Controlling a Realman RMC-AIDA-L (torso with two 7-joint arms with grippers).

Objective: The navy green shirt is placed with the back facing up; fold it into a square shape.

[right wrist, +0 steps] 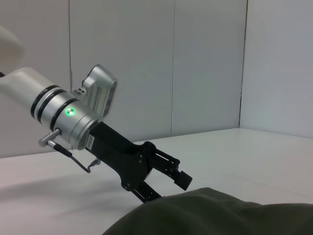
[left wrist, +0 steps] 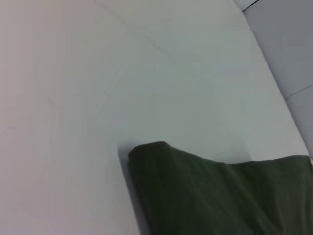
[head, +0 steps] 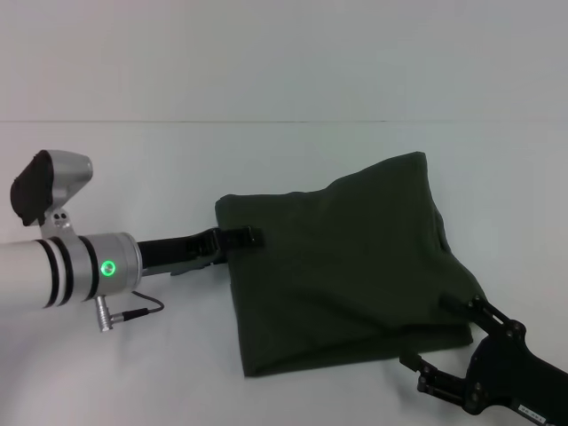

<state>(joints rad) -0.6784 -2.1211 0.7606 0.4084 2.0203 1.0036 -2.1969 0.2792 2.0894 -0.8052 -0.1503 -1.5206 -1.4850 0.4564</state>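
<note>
A two-armed robot works a navy green shirt (head: 342, 266) on a white table (head: 133, 373), the garment already gathered into a compact, roughly four-sided bundle lying right of centre in the head view. The left gripper (head: 238, 238) reaches in low from the robot's left and meets the bundle's upper left edge; the right wrist view shows its fingers (right wrist: 182, 178) spread, one above the cloth edge and one at or under it — a posture that suggests it is either about to take the hem or has just let it go, though the pictures do not settle which. The right gripper (head: 448, 342) sits at the near right corner, fingers parted with one tip (head: 463, 305) hovering over the shirt's edge and the other (head: 411, 361) above the table just beside the lower hem, apparently bracketing that corner, ready to steady or square it. The shirt itself is plain dark olive with no print, its surface softly rumpled, and stacked layers show along the near edge. The far right corner juts out in a point, and the right side slopes, so the outline reads as a skewed quadrilateral rather than a true square — the fold looks well advanced but in need of tidying.
</note>
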